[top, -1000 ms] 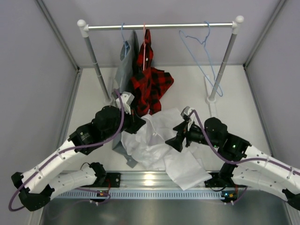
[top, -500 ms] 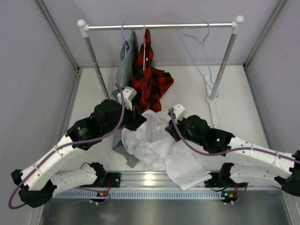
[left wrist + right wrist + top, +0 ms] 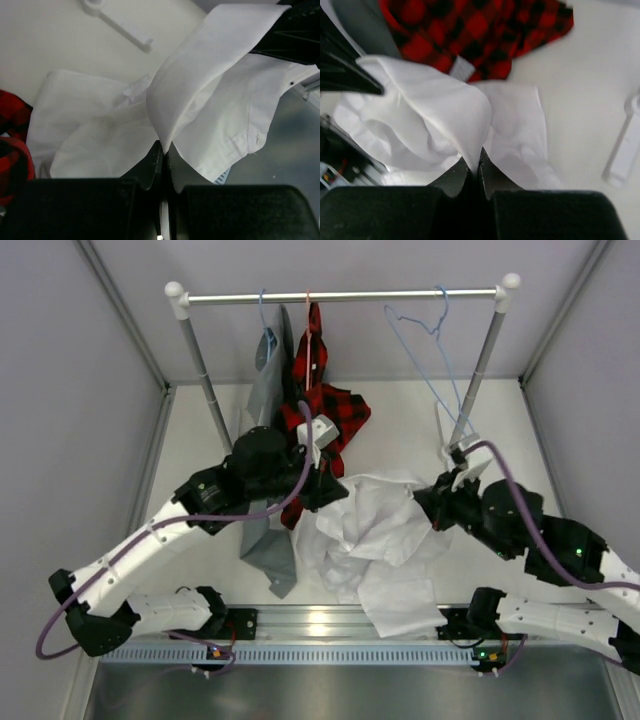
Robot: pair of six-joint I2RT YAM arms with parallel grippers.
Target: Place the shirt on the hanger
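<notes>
The white shirt [image 3: 375, 540] hangs crumpled between my two arms, lifted at both sides with its lower part trailing toward the near rail. My left gripper [image 3: 336, 492] is shut on the shirt's left edge; the left wrist view shows a fold of the shirt [image 3: 200, 95] pinched at the left gripper [image 3: 165, 150]. On the shirt's right edge my right gripper [image 3: 428, 506] is shut, and the right wrist view shows the shirt [image 3: 445, 115] clamped in the right gripper [image 3: 474, 167]. The light blue wire hanger [image 3: 428, 360] hangs bare at the right end of the rail.
A metal clothes rail [image 3: 340, 296] spans the back on two posts, its right foot [image 3: 452, 452] close behind my right gripper. A red-and-black plaid shirt [image 3: 322, 410] and a grey shirt [image 3: 268, 380] hang from it at left centre. Grey walls close both sides.
My right gripper closed on the shirt's right part and pulled it right and back. My left gripper carried its edge right and back too. The shirt is now spread and raised between them.
</notes>
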